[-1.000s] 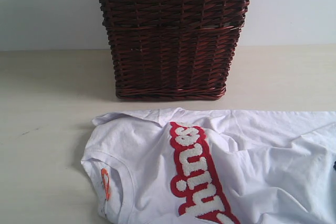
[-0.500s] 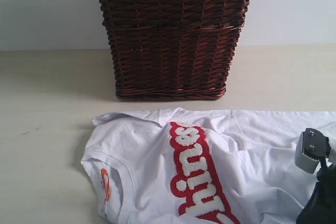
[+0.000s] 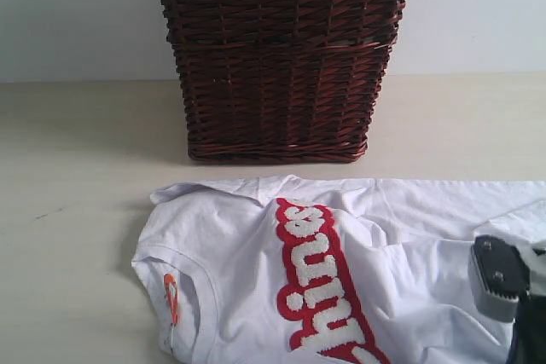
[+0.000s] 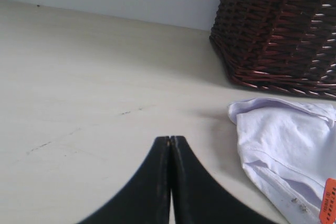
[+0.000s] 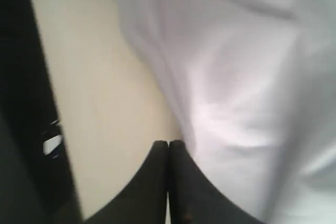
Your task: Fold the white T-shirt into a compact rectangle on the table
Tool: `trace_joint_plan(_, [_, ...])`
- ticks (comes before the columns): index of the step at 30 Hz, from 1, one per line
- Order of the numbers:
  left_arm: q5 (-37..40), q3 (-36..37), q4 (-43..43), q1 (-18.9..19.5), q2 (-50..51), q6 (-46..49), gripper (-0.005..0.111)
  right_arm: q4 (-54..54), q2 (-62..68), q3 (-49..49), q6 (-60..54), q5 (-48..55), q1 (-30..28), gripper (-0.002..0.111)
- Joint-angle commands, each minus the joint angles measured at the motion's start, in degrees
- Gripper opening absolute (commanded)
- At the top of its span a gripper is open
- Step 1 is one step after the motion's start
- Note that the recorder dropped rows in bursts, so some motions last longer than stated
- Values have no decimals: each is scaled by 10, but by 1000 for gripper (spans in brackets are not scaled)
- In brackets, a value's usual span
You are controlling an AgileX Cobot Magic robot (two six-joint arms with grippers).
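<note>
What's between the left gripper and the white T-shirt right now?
Nothing but bare table. The left wrist view shows the shut left gripper apart from the white T-shirt, not touching it.

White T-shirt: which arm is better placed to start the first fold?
Likely the right. The right gripper, shut, hangs at the edge of the white T-shirt; the left gripper, also shut, is over bare table, apart from the collar end.
</note>
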Motion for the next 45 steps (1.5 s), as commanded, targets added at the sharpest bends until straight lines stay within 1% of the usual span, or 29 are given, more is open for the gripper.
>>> trace_joint_plan(1, [-2, -1, -4, -3, -4, 1, 0, 33, -121, -24, 0, -132, 1, 0])
trace_joint_plan(2, [-2, -1, -4, -3, -4, 1, 0, 33, -143, -29, 3, -181, 1, 0])
trace_joint_plan(3, [-2, -1, -4, -3, -4, 1, 0, 33, -165, -34, 17, -252, -1, 0])
trace_joint_plan(5, [-2, -1, -4, -3, -4, 1, 0, 34, -183, -41, 50, -380, -17, 0])
trace_joint_plan(7, [-2, -1, -4, -3, -4, 1, 0, 34, -171, -52, 75, -454, -42, 0])
trace_joint_plan(11, [-2, -1, -4, -3, -4, 1, 0, 34, -93, -82, 85, -453, -106, 0])
trace_joint_plan(14, [-2, -1, -4, -3, -4, 1, 0, 34, -20, -97, 94, -455, -138, 0])
trace_joint_plan(16, [-2, -1, -4, -3, -4, 1, 0, 34, 16, -106, 108, -458, -146, 0])
trace_joint_plan(21, [-2, -1, -4, -3, -4, 1, 0, 35, 70, -130, 122, -491, -147, 0])
trace_joint_plan(27, [-2, -1, -4, -3, -4, 1, 0, 35, 143, -172, 122, -499, -147, 0])
trace_joint_plan(32, [-2, -1, -4, -3, -4, 1, 0, 35, 178, -182, 120, -525, -147, 0])
trace_joint_plan(38, [-2, -1, -4, -3, -4, 1, 0, 33, 244, -184, 91, -619, -147, 0])
trace_joint_plan(40, [-2, -1, -4, -3, -4, 1, 0, 33, 278, -211, 91, -641, -147, 0])
trace_joint_plan(43, [-2, -1, -4, -3, -4, 1, 0, 33, 306, -250, 105, -641, -147, 0])
trace_joint_plan(45, [-2, -1, -4, -3, -4, 1, 0, 35, 324, -294, 128, -632, -147, 0])
